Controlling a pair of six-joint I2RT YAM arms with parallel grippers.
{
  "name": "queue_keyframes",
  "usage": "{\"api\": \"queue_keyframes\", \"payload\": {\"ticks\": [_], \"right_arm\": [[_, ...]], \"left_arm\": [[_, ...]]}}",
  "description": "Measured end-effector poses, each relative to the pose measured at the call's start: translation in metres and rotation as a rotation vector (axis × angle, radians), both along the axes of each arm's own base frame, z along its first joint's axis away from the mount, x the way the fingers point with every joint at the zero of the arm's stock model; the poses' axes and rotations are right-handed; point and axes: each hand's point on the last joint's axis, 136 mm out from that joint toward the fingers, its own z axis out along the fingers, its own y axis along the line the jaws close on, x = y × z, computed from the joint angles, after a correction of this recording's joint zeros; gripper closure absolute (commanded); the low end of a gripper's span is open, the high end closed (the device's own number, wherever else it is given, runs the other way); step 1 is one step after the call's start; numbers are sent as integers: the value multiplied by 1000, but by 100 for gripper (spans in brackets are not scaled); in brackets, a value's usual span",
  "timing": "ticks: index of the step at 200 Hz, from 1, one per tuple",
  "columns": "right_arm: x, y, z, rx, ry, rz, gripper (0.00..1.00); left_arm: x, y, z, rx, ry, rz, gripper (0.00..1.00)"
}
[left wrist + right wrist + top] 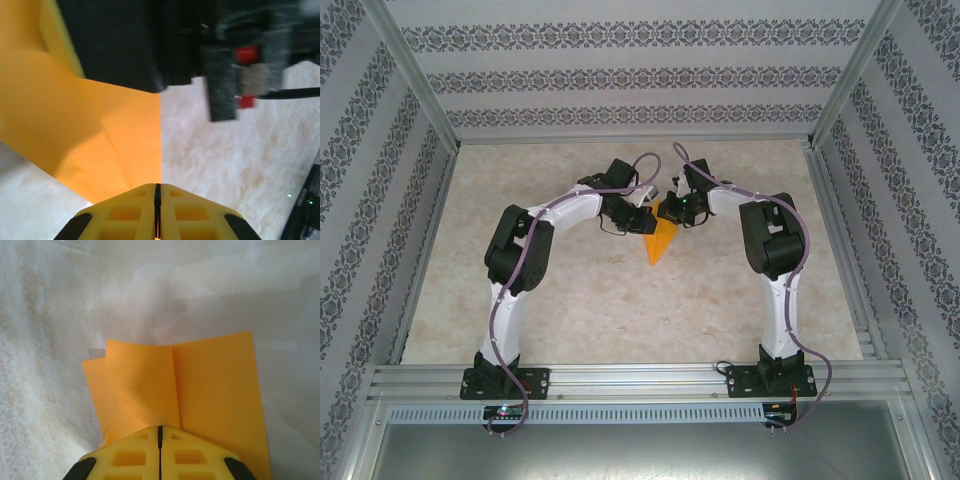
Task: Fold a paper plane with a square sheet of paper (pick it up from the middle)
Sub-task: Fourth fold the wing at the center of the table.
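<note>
Top external: table [620,310] is bounded by aluminium rails [432,240] left and right, with a patterned wall behind. Open surface is seen on every side of the work, widest toward the bases. Left arm [520,250] and right arm [775,240] are arched inward and nearly meet mid-table. Orange paper [662,242] is located between them, folded, with its point toward the bases and its rear edge at the grippers. Left gripper [642,222]: fingers are slightly apart in the left wrist view, the paper's straight edge runs into the seam and orange shows in the slit. Right gripper [678,212]: fingers are closed tight over the folded flaps in the right wrist view. Whether paper is caught there cannot be told.
</note>
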Motion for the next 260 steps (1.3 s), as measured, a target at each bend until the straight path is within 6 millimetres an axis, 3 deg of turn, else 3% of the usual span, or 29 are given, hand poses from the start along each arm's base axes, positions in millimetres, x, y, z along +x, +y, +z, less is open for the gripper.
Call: {"api": "queue_keyframes", "payload": {"ticks": [31,84,186,217,260], "right_arm": [[0,0,0,1,-1,0,93],[0,0,0,1,-2,0,93],[-4,-5,3,10,-14,-11,87],[-15,-5,12,40,-17,-24,86],[-44,4,38,130,-30,-41,87]], "left_arm": [[-13,-6,2,-9,6,-2,90],[-39,0,-40,16,95,27,92],[-41,7,-58,39,78,49,95],[-41,7,-59,50,48,43,95],[-42,8,-59,62,19,31,95]]}}
